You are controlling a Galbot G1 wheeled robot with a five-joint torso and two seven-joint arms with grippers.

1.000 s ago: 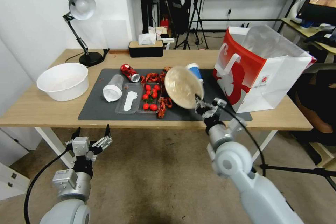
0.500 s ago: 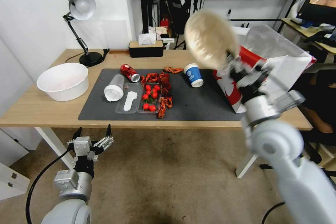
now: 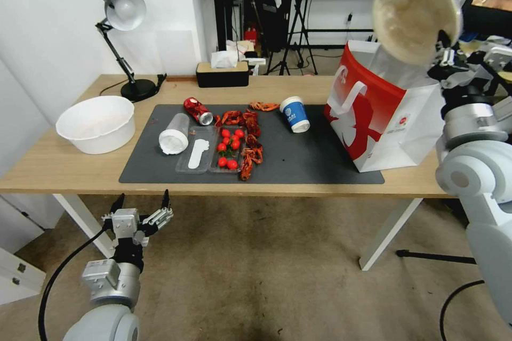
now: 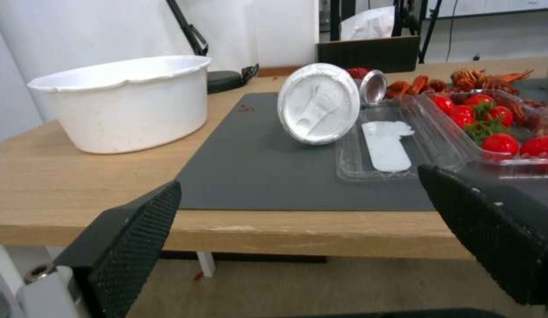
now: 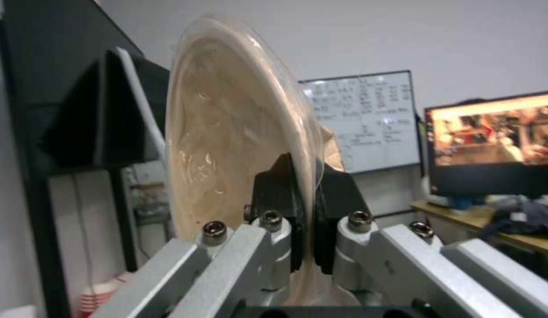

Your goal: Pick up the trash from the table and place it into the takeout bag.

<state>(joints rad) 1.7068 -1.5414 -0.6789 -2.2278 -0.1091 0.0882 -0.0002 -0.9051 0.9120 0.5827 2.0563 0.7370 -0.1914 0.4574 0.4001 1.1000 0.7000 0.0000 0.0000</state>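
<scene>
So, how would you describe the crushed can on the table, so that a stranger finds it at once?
Start at the dark grey mat on the table. At its far edge, beside the clear plastic cup, lies the crushed red drink can. It alone is metal, its silver end facing the front.

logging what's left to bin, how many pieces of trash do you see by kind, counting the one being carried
Crushed red can: 1
Clear plastic cup, lying on its side: 1
Blue-and-white paper cup: 1
Beige bowl, held in the right gripper above the takeout bag: 1
Total: 4, with 3 on the mat and 1 in the air.
</scene>
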